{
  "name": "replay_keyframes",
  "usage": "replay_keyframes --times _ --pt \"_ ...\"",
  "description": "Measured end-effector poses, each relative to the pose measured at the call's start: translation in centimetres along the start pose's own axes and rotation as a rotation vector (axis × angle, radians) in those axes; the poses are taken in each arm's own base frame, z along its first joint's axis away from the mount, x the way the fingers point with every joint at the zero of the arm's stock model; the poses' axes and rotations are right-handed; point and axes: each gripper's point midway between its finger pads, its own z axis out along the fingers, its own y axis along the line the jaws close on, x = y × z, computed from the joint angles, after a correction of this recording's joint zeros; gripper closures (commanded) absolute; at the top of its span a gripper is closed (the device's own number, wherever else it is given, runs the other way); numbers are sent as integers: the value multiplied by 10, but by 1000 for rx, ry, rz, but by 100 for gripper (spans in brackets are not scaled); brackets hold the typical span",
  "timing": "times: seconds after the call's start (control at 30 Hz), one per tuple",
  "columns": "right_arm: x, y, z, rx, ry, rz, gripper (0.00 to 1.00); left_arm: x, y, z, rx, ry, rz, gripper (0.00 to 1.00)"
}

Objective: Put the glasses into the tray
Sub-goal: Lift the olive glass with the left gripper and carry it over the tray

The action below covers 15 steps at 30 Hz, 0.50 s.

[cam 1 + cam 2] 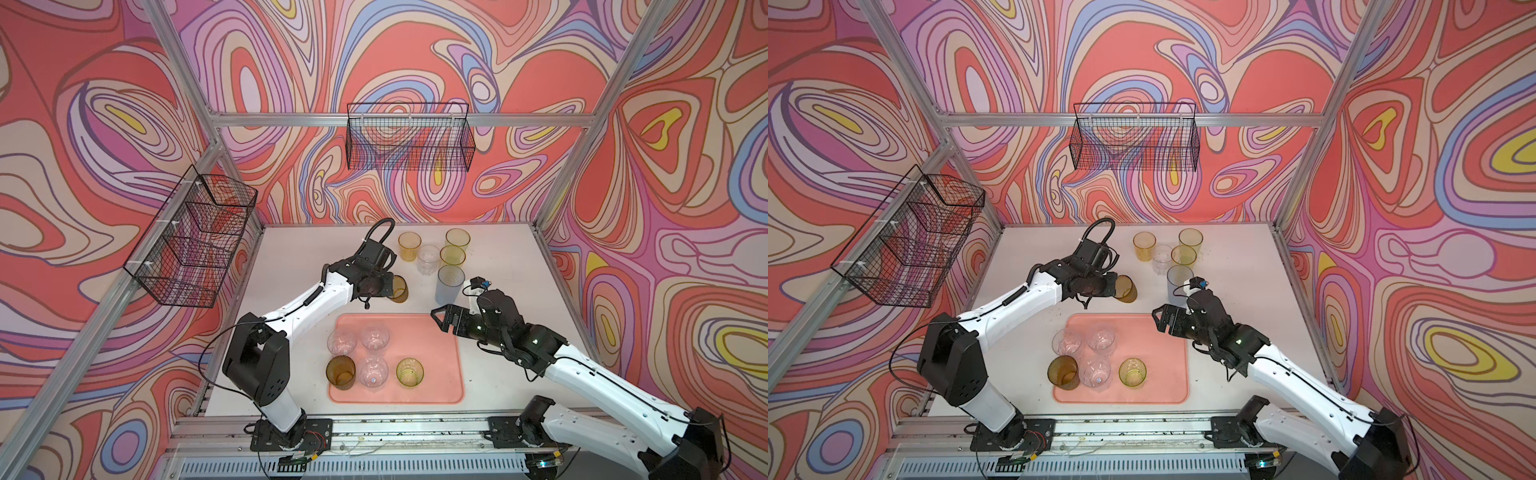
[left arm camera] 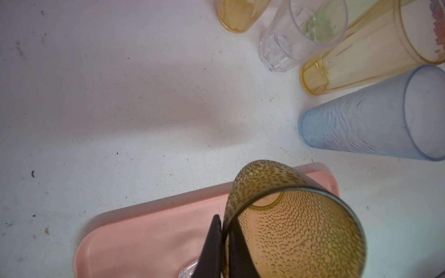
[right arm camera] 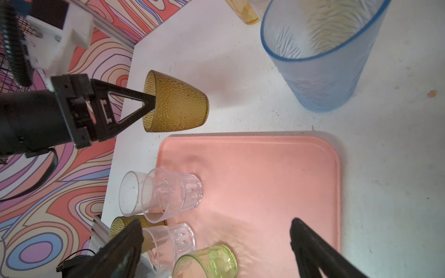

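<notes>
1. Right wrist view: the left end effector [image 3: 150, 103] pinches the rim of a brown glass [image 3: 178, 103], just beside the pink tray [image 3: 277, 168].
2. The right end effector [image 3: 216, 223] is spread wide, holding nothing, over the tray.
3. A green glass [image 3: 207, 262] stands in the tray.

You have bare room along the right side of the flat salmon-pink rectangular tray [image 1: 440, 357], while 5 short translucent tumblers [image 1: 374, 370] crowd its left part and 5 mixed-colour tumblers [image 1: 428, 257] cluster on the white table [image 1: 299, 257] beyond its far edge.
</notes>
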Motion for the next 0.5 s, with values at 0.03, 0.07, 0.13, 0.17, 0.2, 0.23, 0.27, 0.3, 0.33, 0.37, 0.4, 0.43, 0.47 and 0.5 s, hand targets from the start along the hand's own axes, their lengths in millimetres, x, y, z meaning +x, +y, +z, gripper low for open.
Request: replay_keyframes --times 0.03,0.07,0.13,0.17,0.2,0.23,0.27,0.3,0.33,0.37,0.4,0.43,0.47,0.5 --pt "1 -1 0 -2 1 8 2 1 -2 -2 3 -1 4 100" --pt "3 -2 0 -4 1 15 2 1 -4 -4 6 -2 8 100" --pt "4 -2 -2 -16 -3 27 2 3 -6 -10 7 -8 17 100" --pt "4 -1 -4 -24 -8 32 2 3 -8 -15 7 -17 22 100" --pt "3 0 -5 -32 -13 35 2 4 -10 -21 9 -26 29 100" --pt "3 1 -6 -38 -17 39 2 5 -12 -26 13 -34 34 100" --pt "2 2 -8 -46 -20 43 2 7 -14 -33 19 -43 41 100" --pt "1 4 -9 -54 -23 47 2 9 -16 -39 25 -51 48 100" --pt "1 5 -10 -62 -26 50 2 10 -18 -45 29 -58 53 100" --pt "1 6 -11 -71 -29 52 2 11 -20 -52 33 -69 61 100" --pt "1 6 -12 -75 -28 54 2 13 -22 -58 36 -77 66 100" --pt "2 7 -12 -79 -26 56 2 14 -24 -63 39 -86 71 100" --pt "3 7 -12 -82 -23 58 2 16 -26 -68 41 -95 77 100" --pt "3 8 -11 -86 -20 59 2 19 -27 -72 43 -101 80 100"
